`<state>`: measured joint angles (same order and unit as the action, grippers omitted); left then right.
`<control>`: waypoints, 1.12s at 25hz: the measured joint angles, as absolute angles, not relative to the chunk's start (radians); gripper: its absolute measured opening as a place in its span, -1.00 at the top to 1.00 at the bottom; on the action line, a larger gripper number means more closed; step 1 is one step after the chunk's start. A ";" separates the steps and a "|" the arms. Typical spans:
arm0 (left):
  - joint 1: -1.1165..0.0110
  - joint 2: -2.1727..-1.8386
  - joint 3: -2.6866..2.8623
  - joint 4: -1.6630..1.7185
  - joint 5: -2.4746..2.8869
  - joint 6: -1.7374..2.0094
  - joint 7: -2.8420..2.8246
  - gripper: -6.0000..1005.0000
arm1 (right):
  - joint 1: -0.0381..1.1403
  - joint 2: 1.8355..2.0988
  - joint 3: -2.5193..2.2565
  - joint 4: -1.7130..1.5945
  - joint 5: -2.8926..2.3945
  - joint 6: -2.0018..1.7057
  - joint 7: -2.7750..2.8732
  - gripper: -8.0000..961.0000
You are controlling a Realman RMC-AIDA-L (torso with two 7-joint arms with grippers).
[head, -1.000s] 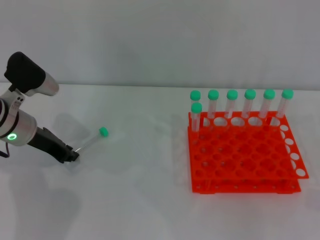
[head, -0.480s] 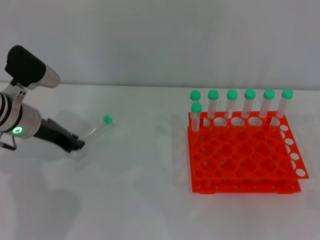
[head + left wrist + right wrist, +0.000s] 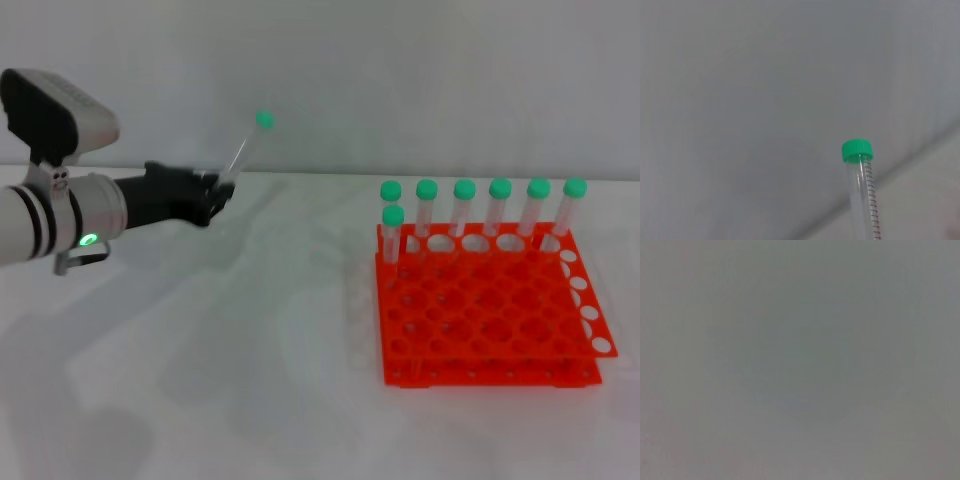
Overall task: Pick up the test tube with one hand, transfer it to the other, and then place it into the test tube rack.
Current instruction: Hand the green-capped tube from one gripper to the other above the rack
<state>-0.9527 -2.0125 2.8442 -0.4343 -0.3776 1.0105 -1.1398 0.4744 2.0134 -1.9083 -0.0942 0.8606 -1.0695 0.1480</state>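
Left gripper (image 3: 213, 192) raised above the white table (image 3: 250, 380), fingers clamped on the lower end of the test tube (image 3: 243, 152). Tube slanting up and away from the fingertips, green cap (image 3: 264, 120) uppermost and farthest from the grip, well clear of the tabletop. In the left wrist view, same test tube (image 3: 863, 195) rising with printed graduations down its side. Test tube rack (image 3: 487, 306) well apart on the tube's far side, holding seven capped tubes (image 3: 463, 208) along its back rows. Right gripper out of sight.
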 joint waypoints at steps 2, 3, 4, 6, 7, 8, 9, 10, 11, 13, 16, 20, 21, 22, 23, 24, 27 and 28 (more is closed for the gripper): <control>-0.916 -2.027 2.844 -0.401 -0.543 1.033 -1.033 0.60 | 0.473 2.012 -1.914 -0.101 0.860 -1.071 0.150 -0.78; -0.899 -2.031 2.844 -0.384 -0.608 1.049 -0.986 0.60 | 0.470 2.010 -1.915 -0.106 0.861 -1.074 0.157 -0.78; -0.883 -2.033 2.844 -0.364 -0.662 1.069 -0.944 0.60 | 0.468 2.009 -1.916 -0.110 0.860 -1.078 0.165 -0.78; -0.837 -2.043 2.844 -0.306 -0.816 1.144 -0.818 0.60 | 0.463 2.004 -1.929 -0.115 0.843 -1.096 0.199 -0.78; -0.815 -2.051 2.844 -0.280 -0.882 1.190 -0.762 0.60 | 0.460 1.995 -1.942 -0.115 0.812 -1.109 0.232 -0.78; -0.796 -2.059 2.844 -0.256 -0.936 1.235 -0.709 0.60 | 0.458 1.983 -1.954 -0.116 0.768 -1.122 0.278 -0.78; -0.784 -2.064 2.844 -0.241 -0.965 1.268 -0.672 0.60 | 0.458 1.973 -1.963 -0.116 0.737 -1.130 0.311 -0.78; -0.767 -2.069 2.844 -0.213 -0.998 1.314 -0.618 0.60 | 0.457 1.957 -1.974 -0.116 0.675 -1.144 0.374 -0.78; -0.749 -2.075 2.844 -0.175 -1.020 1.371 -0.552 0.60 | 0.457 1.933 -1.985 -0.116 0.581 -1.169 0.465 -0.78; -0.732 -2.076 2.844 -0.116 -1.022 1.416 -0.494 0.60 | 0.457 1.891 -1.993 -0.116 0.434 -1.225 0.600 -0.78; -0.717 -2.078 2.844 -0.037 -1.003 1.441 -0.442 0.60 | 0.466 1.834 -1.993 -0.116 0.247 -1.339 0.762 -0.78; -0.709 -2.085 2.844 0.060 -0.987 1.434 -0.381 0.60 | 0.486 1.794 -1.992 -0.113 0.157 -1.503 0.920 -0.78; -0.708 -2.086 2.844 0.083 -0.984 1.429 -0.362 0.60 | 0.489 1.792 -1.993 -0.112 0.155 -1.525 0.934 -0.78; -0.706 -2.087 2.844 0.113 -0.982 1.425 -0.338 0.60 | 0.491 1.791 -1.993 -0.113 0.153 -1.552 0.946 -0.78; -0.703 -2.088 2.844 0.135 -0.982 1.423 -0.322 0.60 | 0.492 1.791 -1.993 -0.114 0.148 -1.573 0.952 -0.78; -0.699 -2.089 2.843 0.155 -0.982 1.420 -0.306 0.60 | 0.493 1.792 -1.993 -0.116 0.142 -1.594 0.955 -0.78; -0.693 -2.092 2.843 0.193 -0.985 1.414 -0.290 0.60 | 0.503 1.799 -1.993 -0.119 0.121 -1.631 0.960 -0.78; -0.691 -2.092 2.843 0.204 -0.984 1.409 -0.289 0.60 | 0.513 1.800 -1.994 -0.120 0.108 -1.637 0.970 -0.78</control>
<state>-0.6914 -2.0923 2.8425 0.2044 -0.9845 1.4094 -0.2893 0.5127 1.7999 -1.9936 -0.1198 0.1076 -1.6366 0.9697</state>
